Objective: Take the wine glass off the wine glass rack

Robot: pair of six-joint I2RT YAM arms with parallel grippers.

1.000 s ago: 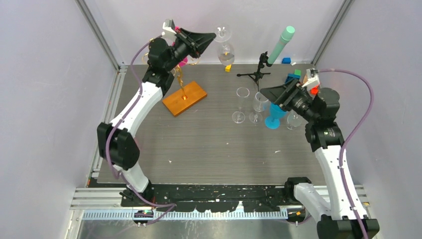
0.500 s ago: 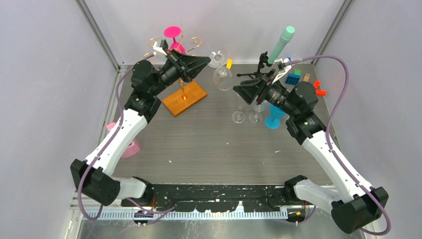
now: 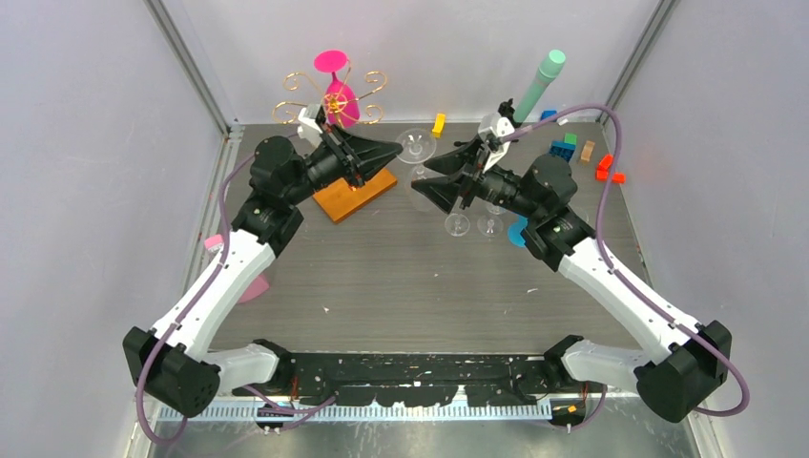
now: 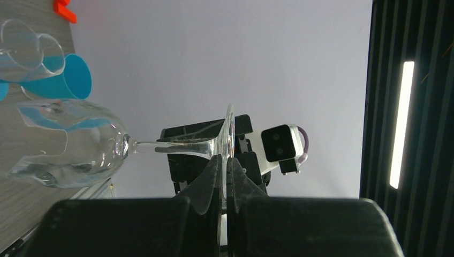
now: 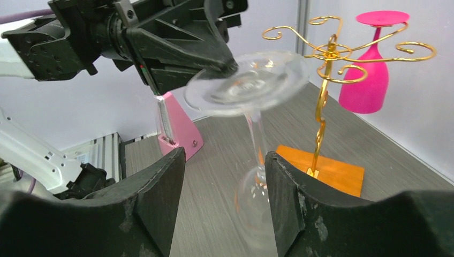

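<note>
wine glass (image 5: 246, 83) off wine glass rack (image 5: 324, 91) | left claw (image 4: 226, 159) pinched shut on foot rim | right claw (image 5: 222, 158) open astride stem, empty | light, slick, brittle: we'd grip stem softly

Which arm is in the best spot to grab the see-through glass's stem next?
Right. Its open claw faces the clear wine glass, with the stem lined up between its fingers. The left claw is busy, shut on the glass's round foot.

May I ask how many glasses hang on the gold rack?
1: the pink glass, hanging upside down on the rack. The clear glass is off it, in the left gripper.
</note>
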